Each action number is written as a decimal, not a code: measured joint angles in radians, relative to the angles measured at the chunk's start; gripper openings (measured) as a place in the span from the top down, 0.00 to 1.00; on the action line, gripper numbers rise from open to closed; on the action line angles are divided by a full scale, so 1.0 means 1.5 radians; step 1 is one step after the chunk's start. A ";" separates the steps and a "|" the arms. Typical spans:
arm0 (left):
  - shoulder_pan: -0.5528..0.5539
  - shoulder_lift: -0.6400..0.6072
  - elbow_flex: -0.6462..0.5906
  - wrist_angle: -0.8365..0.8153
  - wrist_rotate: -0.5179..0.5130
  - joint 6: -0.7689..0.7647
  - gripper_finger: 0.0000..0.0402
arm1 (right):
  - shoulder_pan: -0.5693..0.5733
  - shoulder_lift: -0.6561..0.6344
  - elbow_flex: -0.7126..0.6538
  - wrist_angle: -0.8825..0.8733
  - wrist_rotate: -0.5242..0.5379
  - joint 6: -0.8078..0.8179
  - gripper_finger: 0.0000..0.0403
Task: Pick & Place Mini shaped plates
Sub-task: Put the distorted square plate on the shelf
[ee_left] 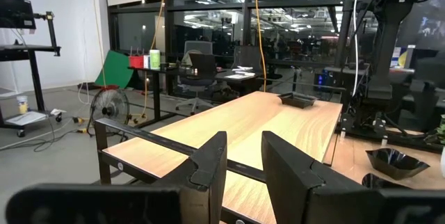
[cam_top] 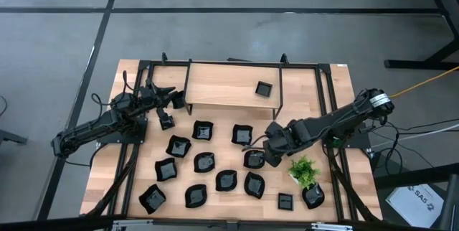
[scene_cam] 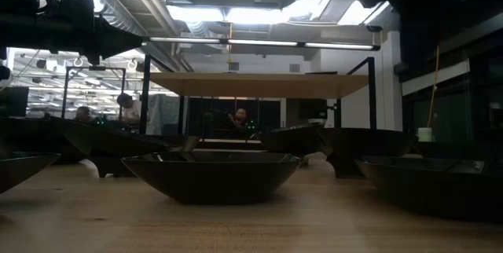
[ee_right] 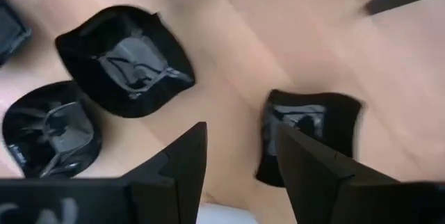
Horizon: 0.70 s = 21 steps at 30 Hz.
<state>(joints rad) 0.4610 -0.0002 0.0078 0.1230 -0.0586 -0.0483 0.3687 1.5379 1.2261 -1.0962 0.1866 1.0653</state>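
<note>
Mini shaped plates crowd table; my right tool part open, empty, could clip neighbours descending; left tool parted, idle.

Around the wooden tabletop lies a grey floor with dark lines, and beyond it the room shows ceiling lights, glass walls, office chairs, a standing fan and a green board.
</note>
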 joint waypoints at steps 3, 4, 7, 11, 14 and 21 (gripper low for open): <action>0.000 0.000 0.000 0.000 0.000 0.000 0.79 | 0.000 0.001 -0.029 0.024 -0.012 -0.004 0.58; 0.000 0.000 0.000 0.000 0.000 0.000 0.79 | 0.000 0.000 -0.039 0.034 -0.015 -0.007 0.58; 0.000 0.000 0.000 0.000 0.000 0.000 0.79 | -0.001 0.001 -0.069 0.045 -0.022 -0.011 0.58; 0.000 0.000 0.000 0.000 0.000 0.000 0.79 | -0.003 0.000 -0.106 0.068 -0.035 -0.011 0.58; 0.000 0.000 0.000 0.000 0.000 0.000 0.79 | -0.003 0.001 -0.130 0.091 -0.040 -0.010 0.58; 0.000 0.000 0.000 0.000 0.000 0.000 0.79 | -0.004 0.001 -0.179 0.154 -0.039 -0.010 0.58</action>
<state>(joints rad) 0.4609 -0.0002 0.0078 0.1230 -0.0586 -0.0484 0.3631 1.5387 0.9575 -0.8655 0.1276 1.0506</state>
